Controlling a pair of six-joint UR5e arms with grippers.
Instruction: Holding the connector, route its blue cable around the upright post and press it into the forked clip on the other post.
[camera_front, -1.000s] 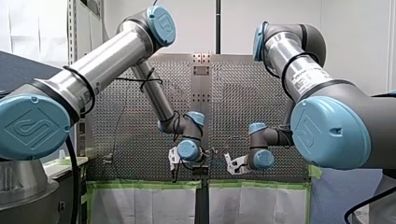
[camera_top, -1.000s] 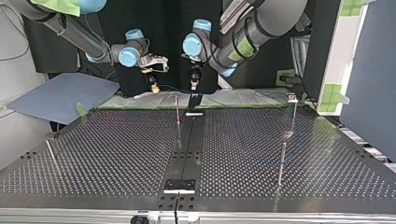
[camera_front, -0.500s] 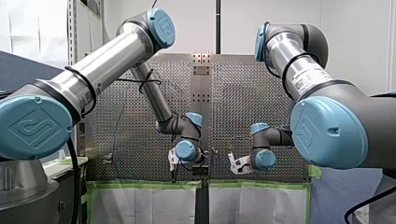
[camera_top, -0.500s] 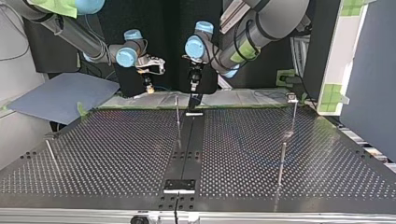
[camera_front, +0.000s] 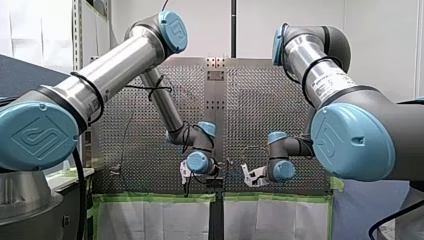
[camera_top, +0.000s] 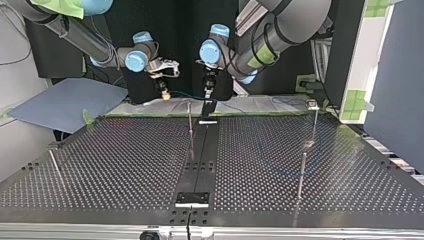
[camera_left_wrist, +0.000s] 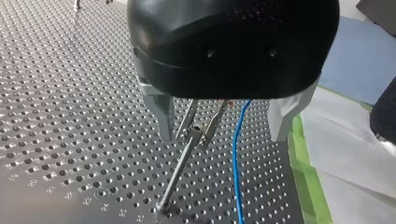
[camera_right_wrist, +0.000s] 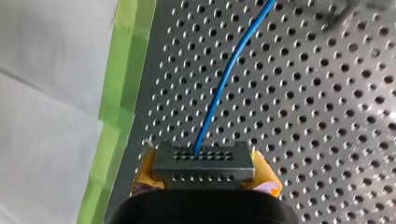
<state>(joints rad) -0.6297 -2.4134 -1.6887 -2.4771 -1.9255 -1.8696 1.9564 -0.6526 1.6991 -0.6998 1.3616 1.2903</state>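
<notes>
Right jaws were clamped on the connector (camera_right_wrist: 204, 163), yellow pads (camera_right_wrist: 267, 183) squeezing it from both ends, right at the edge of the table (camera_right_wrist: 336, 121) beside the green tape (camera_right_wrist: 125, 93). The cable (camera_right_wrist: 224, 79) left the connector on the side away from the jaws and ran ahead across the holes, low over the table.

Over to the left wrist view: left jaws stood wide open, fingers (camera_left_wrist: 161, 109) well apart, gripping nothing. Between them rose the post (camera_left_wrist: 180, 170), slanted in that view, with the clip (camera_left_wrist: 201, 126) at its top, two prongs spread in a V. The cable passed between those fingers too, just beside the clip on the tape side, outside the fork and not seated in it. Whether it touched the prong, I could not tell.

From the front, the left arm (camera_front: 115, 65) and right arm (camera_front: 320, 75) both reached down to the taped edge, wrists low near the middle of the table, close together but apart. In the top view the two sets of jaws hung side by side over the far edge, the right arm's showing a yellow tip, with a white sheet (camera_right_wrist: 46, 121) beyond the tape.
</notes>
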